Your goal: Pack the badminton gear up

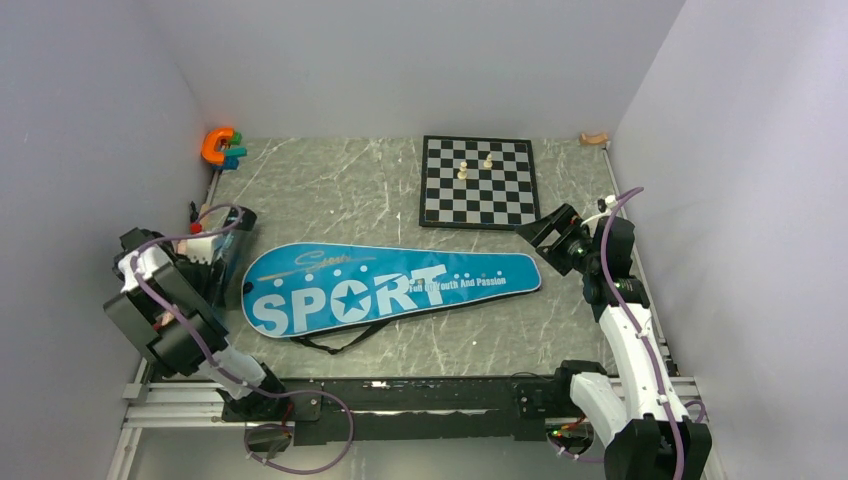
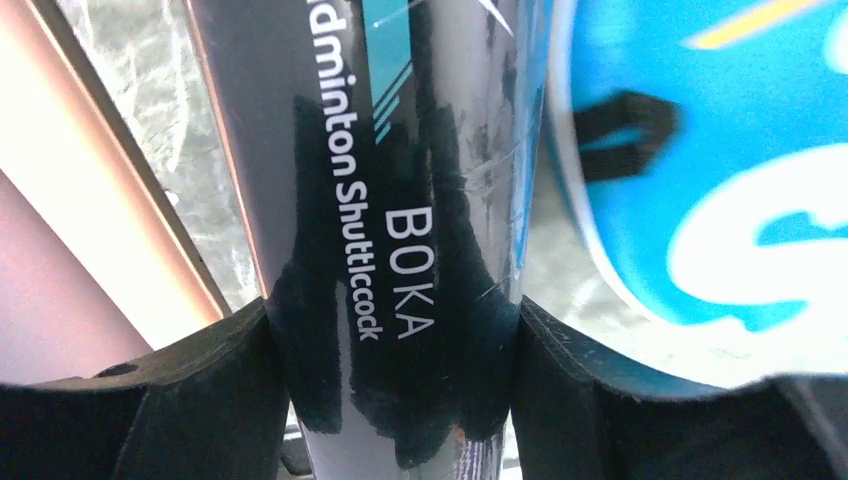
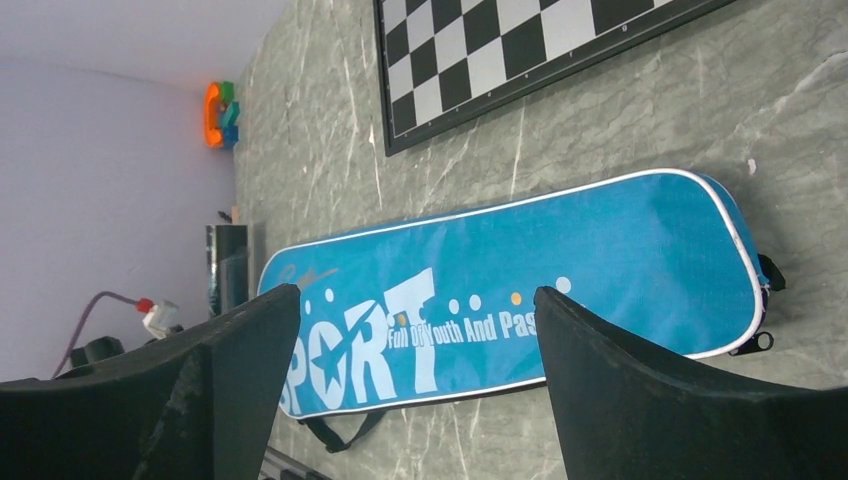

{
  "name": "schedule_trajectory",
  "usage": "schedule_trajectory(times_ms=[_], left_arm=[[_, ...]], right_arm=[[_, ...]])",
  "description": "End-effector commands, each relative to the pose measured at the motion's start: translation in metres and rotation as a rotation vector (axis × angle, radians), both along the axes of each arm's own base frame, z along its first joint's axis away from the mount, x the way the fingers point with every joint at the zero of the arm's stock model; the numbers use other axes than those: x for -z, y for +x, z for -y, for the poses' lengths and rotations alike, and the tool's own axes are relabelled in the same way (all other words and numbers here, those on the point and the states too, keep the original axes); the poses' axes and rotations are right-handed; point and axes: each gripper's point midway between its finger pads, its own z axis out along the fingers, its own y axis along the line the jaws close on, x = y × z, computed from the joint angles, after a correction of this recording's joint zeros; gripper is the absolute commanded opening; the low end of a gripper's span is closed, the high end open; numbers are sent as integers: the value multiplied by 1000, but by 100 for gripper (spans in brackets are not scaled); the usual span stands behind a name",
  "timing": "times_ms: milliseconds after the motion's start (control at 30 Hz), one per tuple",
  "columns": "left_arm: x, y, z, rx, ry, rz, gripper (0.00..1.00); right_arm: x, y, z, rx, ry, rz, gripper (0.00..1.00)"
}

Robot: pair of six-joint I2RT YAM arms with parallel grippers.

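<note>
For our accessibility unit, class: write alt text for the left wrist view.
A black tube printed "BOKA" fills the centre, held at the bottom between two black fingers that touch its sides. A blue bag lies to its right, grey marbled table to its left.

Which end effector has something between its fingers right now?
The left end effector: its fingers sit against both sides of the black tube. The right end effector gapes open, facing the blue bag, holding nothing.
</note>
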Motion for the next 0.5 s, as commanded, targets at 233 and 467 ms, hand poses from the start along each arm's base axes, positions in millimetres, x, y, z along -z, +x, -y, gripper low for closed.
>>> schedule_trajectory(times_ms=[233,467], left_arm=[[-145,58,138,585,-78,225,18],[-156,104,241,1002,1,165,1]], right_arm=[[-40,7,2,11,-10,108,88],[-56,1,15,86,-48,135,88]])
